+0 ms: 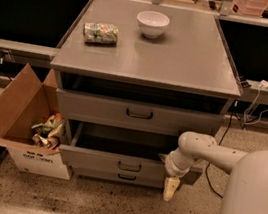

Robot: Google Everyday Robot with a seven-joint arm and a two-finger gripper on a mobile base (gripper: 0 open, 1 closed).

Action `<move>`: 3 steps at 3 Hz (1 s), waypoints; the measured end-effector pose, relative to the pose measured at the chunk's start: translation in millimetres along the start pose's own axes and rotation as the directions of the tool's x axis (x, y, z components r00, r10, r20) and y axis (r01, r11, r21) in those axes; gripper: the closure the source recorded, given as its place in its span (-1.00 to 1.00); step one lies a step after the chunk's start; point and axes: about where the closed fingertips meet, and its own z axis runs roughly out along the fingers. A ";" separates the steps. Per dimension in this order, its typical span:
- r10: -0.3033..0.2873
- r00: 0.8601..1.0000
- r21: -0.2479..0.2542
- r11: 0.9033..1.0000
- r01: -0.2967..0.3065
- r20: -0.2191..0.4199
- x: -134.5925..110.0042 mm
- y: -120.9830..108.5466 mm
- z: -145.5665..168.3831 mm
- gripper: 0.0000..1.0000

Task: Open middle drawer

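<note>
Status, middle drawer (95, 160): pulled well out under the bench (191, 62). Hand (171, 186) hangs at its right front corner; grip still open. Step: pull not yet done; next, I grip the drawer.

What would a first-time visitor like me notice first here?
Probably the pale robot arm reaching in from the picture's right, its gripper hanging by the right end of the middle drawer, which stands pulled out of the grey cabinet. Then the white bowl and snack bag on the cabinet top, and the open cardboard box of rubbish beside the cabinet at left.
</note>
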 end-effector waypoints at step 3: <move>0.004 1.000 0.030 1.000 -0.004 -0.004 -1.5 -2.3 -13.2 0.31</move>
